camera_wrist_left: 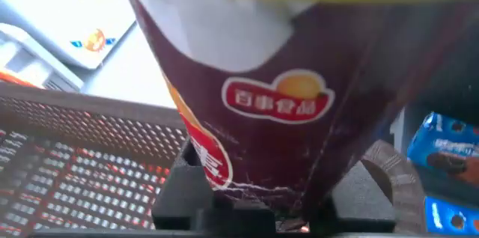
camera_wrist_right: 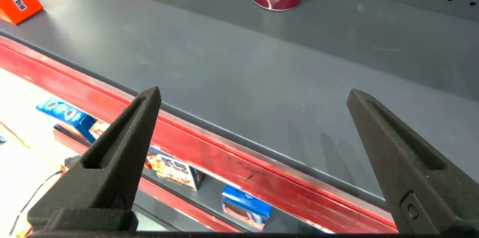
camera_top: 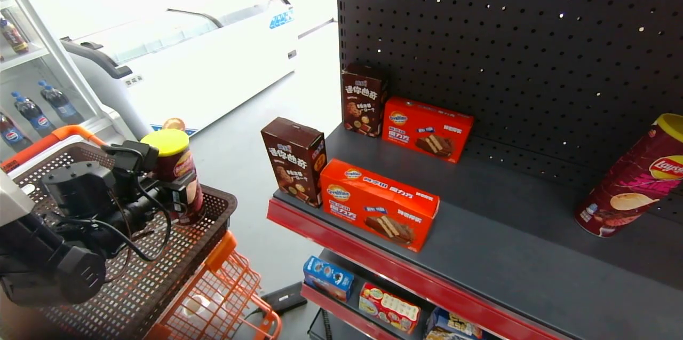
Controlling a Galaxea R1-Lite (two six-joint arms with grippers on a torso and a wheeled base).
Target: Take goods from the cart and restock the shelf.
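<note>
Now the left gripper (camera_top: pixel 179 198) pinches the can (camera_top: pixel 176 161) at its lower half, upright over the cart (camera_top: pixel 216 212). The right gripper (camera_wrist_right: pixel 254 96) is spread above the shelf (camera_wrist_right: pixel 224 51) edge. I judge the can light, smooth and crushable, so hold it mid-body, gently.

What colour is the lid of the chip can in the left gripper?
Yellow lid on a maroon chip can, clearest in the head view.

Harsh white glare over the freezer (camera_top: pixel 203 57), dim matte shelf (camera_top: pixel 533 233) alongside.
</note>
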